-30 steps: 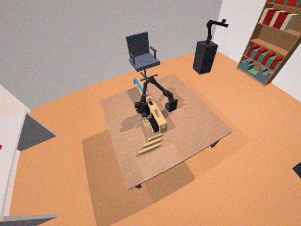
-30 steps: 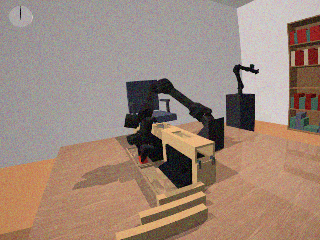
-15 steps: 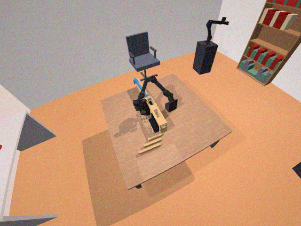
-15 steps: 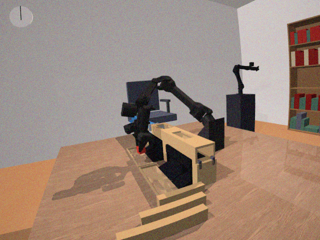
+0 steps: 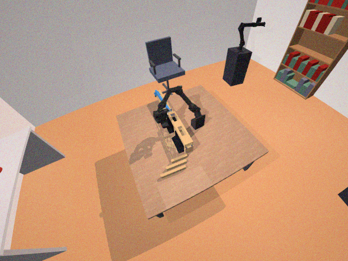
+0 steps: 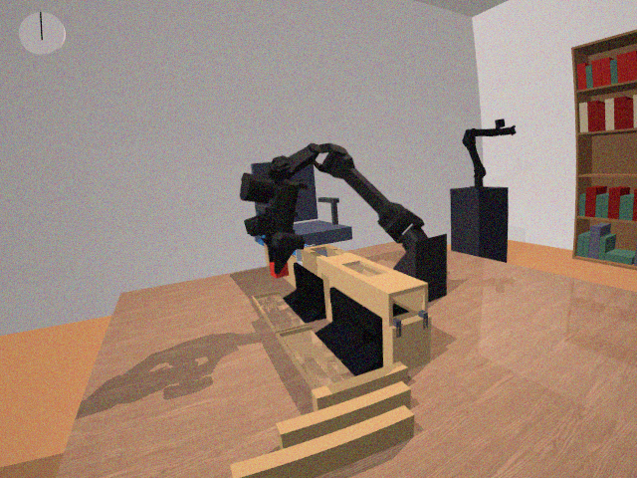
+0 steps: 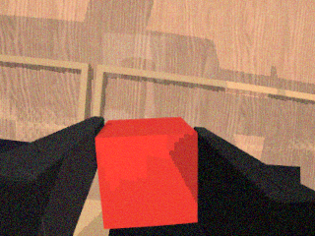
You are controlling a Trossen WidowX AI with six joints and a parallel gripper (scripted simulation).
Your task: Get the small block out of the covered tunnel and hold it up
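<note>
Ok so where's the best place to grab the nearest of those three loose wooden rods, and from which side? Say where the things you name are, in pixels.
Likely mid-length, from above, the claw across its narrow width: the rod [image 5: 173, 172] [image 6: 323, 443] lies flat, long and slim, with visible gaps alongside.

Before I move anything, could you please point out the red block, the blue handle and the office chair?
Red block [image 6: 282, 272] [image 7: 148, 182]: exterior, lower end; wrist, broad face.
Blue handle [image 5: 161, 99]: top, shaft.
Office chair [image 5: 159, 51] [image 6: 321, 232]: top, backrest; exterior, seat.

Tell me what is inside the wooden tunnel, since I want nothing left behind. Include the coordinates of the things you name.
Through the open end of the wooden tunnel [image 5: 184, 137] [image 6: 367, 275], only dark interior shows; its walls and roof cover the rest, so further contents cannot be seen.
</note>
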